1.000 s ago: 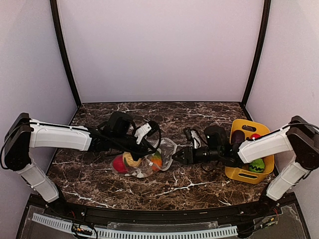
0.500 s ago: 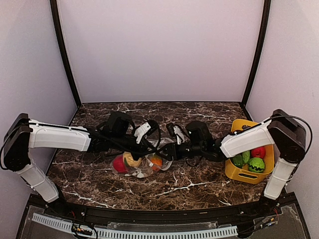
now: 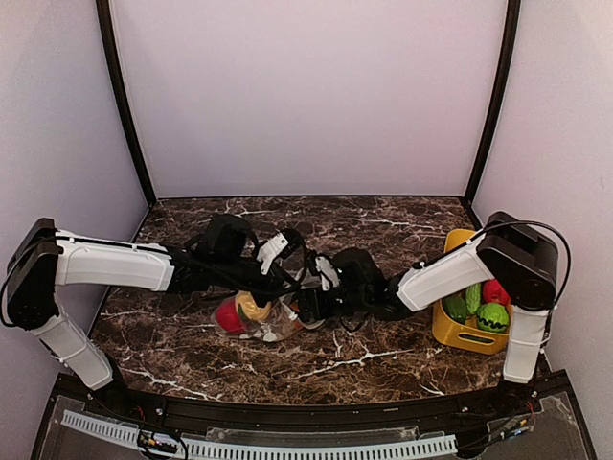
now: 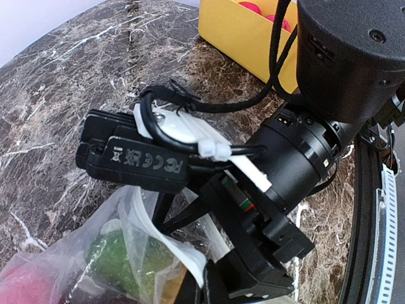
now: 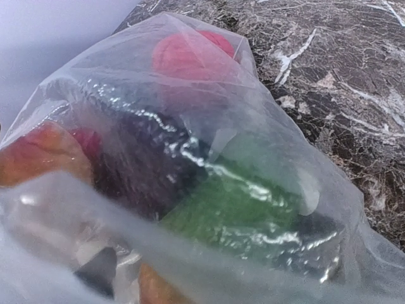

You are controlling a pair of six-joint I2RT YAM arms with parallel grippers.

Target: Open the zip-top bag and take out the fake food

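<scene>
The zip-top bag [image 3: 263, 321] lies at mid-table with its mouth toward the right. My left gripper [image 3: 290, 280] is shut on its white zip strip [image 4: 161, 237] and holds that edge up. My right gripper [image 3: 311, 303] stands open at the bag's mouth, and its wrist [image 4: 297, 164] fills the left wrist view. In the bag is the fake food: a red fruit [image 5: 190, 54], a dark maroon one [image 5: 139, 164] and an orange-red one [image 5: 38, 155], with a green piece [image 5: 234, 202] beside them. Plastic covers the right wrist view, with one dark finger [image 5: 98, 269] showing through it.
A yellow bin [image 3: 458, 333] stands at the right edge of the marble table [image 3: 383, 225], with green and red toys in it. The right forearm stretches from the bin to the bag. Walls enclose the table at back and sides.
My right arm has moved a little further left at the bag's mouth, and its jaws have spread wider. The left gripper has kept its hold on the bag's edge.
</scene>
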